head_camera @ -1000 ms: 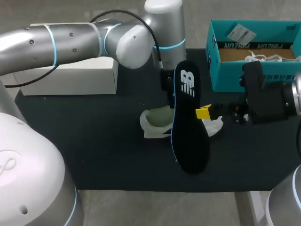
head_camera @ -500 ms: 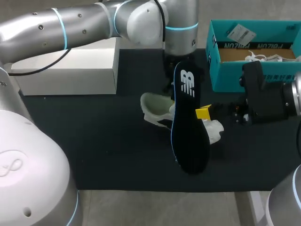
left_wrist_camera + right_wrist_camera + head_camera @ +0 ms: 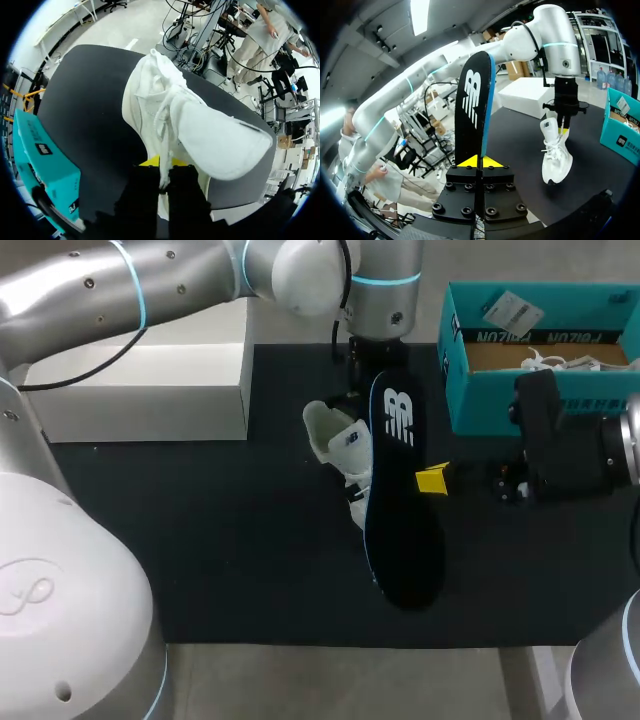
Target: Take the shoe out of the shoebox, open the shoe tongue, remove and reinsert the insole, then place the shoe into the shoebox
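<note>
Right gripper [image 3: 480,161]: both yellow tips pressed on the edge of the insole [image 3: 400,520], which stands up on edge out of the fingers. Its long axis runs up and down, logo end at the top. The shoe [image 3: 345,450] is just beyond the insole, on its left, partly hidden behind it in the head view. It hangs nearly upright, toe down. I cannot tell whether the toe touches the mat. Left gripper [image 3: 161,165]: fingers close together, pinching a thin part of the upper at the top of the shoe, so the opening faces up toward that wrist. My reading: the two long axes are roughly lined up, since the insole and the shoe both run downward. Reinsertion therefore depends on bringing the insole over the opening and lowering it in. The right arm carries it and is beside the shoe already. The shoebox [image 3: 500,405] sits farther back on the right, open, well apart from both.
</note>
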You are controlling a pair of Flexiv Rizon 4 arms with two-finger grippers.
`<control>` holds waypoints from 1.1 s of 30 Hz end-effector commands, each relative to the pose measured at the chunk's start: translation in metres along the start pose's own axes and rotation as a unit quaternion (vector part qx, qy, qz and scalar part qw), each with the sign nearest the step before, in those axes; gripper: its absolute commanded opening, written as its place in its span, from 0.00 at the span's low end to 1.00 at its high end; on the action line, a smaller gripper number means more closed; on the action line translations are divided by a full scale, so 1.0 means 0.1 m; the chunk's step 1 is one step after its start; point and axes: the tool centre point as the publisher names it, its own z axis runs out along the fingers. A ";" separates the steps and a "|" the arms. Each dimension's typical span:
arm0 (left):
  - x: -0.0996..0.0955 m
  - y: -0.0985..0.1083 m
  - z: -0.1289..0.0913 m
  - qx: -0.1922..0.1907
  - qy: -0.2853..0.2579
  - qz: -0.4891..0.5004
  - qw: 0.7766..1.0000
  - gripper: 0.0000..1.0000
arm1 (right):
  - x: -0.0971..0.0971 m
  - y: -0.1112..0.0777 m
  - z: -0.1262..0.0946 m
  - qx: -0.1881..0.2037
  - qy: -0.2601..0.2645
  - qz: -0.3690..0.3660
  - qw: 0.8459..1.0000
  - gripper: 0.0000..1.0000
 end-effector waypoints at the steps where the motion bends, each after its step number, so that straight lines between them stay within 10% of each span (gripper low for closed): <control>1: 0.06 -0.02 -0.01 -0.026 -0.036 0.165 0.985 0.00 | 0.03 -0.03 0.01 -0.002 -0.003 0.001 1.000 0.00; 33: -0.12 0.36 0.09 -0.100 0.013 0.218 0.971 0.00 | 0.03 -0.03 0.01 -0.002 -0.003 0.001 1.000 0.00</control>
